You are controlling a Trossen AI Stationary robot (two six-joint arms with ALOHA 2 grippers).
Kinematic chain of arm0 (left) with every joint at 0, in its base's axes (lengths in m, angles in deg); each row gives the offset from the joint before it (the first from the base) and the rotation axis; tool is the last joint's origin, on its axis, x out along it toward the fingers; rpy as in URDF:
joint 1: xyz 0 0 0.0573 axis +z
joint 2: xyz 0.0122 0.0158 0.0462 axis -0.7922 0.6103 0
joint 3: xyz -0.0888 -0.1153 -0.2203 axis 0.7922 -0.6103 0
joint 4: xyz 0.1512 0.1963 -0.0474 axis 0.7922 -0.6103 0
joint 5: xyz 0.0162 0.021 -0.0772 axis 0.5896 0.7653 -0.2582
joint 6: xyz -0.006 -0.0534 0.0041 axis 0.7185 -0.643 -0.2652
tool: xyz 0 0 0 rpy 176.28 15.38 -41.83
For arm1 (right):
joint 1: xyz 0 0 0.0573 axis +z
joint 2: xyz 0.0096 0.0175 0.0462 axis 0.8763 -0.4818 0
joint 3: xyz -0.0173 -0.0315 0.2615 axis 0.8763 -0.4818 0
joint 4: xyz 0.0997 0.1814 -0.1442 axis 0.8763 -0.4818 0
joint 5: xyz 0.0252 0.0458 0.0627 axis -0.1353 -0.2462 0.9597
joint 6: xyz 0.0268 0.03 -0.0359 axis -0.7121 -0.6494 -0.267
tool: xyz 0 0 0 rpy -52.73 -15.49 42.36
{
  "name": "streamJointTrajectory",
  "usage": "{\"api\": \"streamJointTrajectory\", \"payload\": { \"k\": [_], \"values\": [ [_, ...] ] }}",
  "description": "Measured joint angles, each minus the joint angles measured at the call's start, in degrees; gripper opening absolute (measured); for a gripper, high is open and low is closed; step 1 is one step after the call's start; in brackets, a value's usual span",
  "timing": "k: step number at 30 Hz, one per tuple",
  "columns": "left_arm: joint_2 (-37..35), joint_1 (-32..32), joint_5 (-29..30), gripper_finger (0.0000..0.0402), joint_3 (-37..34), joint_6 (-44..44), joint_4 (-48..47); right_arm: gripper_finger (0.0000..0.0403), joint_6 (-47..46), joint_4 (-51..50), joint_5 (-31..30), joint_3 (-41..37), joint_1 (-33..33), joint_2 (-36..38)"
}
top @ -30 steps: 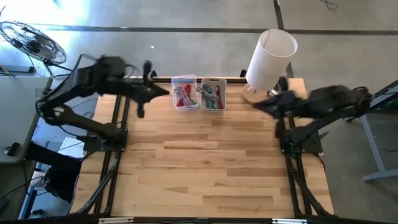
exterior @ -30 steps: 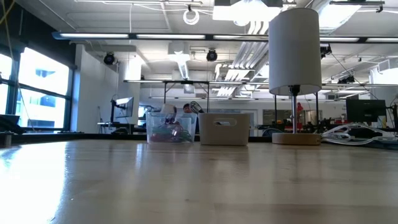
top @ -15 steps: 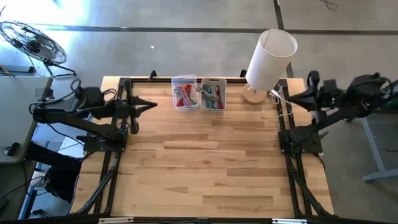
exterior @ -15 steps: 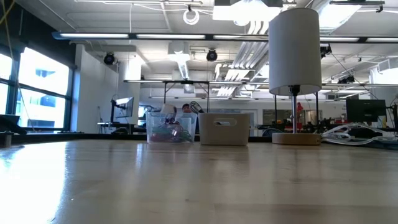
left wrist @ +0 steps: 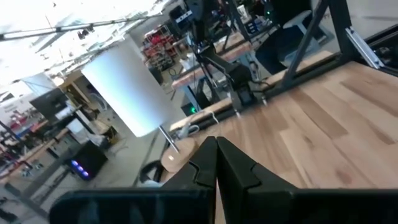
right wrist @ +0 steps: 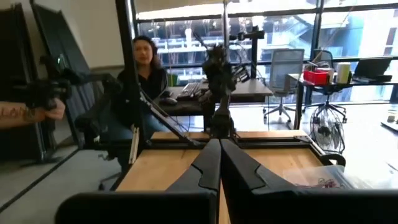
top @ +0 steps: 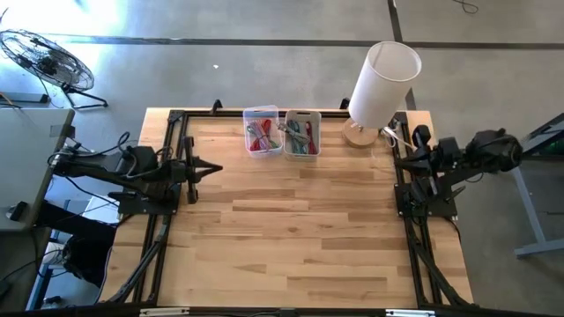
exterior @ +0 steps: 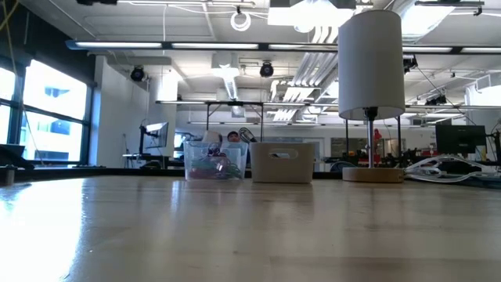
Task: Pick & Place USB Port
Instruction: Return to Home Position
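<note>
High view: coloured cables (top: 259, 135) lie in the transparent bin (top: 262, 111) and gray bin (top: 302, 113), which sit side by side at the worktop's (top: 291, 231) far edge. My left end effector (left wrist: 216, 142) sits by the left edge. My right end effector (right wrist: 220, 143) sits by the right edge, near the lamp (top: 383, 75). Both have their fingers pressed together.

Hi cam top-down, low cam tbl-level, wrist cams fwd; hi/low share lamp (top: 382, 79).

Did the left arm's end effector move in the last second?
Yes. The left end effector has drawn back from the clear bin, down and left in the high view.
</note>
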Motion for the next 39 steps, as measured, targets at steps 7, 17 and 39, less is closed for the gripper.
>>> {"api": "streamJointTrajectory", "payload": {
  "k": [7, 17, 39],
  "values": [
    [-5.2, 0.0, -1.4, 0.0000, -6.4, -3.2, 1.6, 0.0000, 0.4, 6.0, -0.8, -6.8, 0.0, 5.4],
    [-7.8, 0.0, -1.6, 0.0000, -12.1, -3.9, 2.1, 0.0000, -2.1, 8.0, -2.5, -15.8, 0.0, 11.4],
    [-13.9, 0.0, -7.4, 0.0000, -25.8, -4.9, 6.7, 0.0000, -5.0, 23.4, 0.1, -32.5, 0.0, 13.4]
  ]
}}
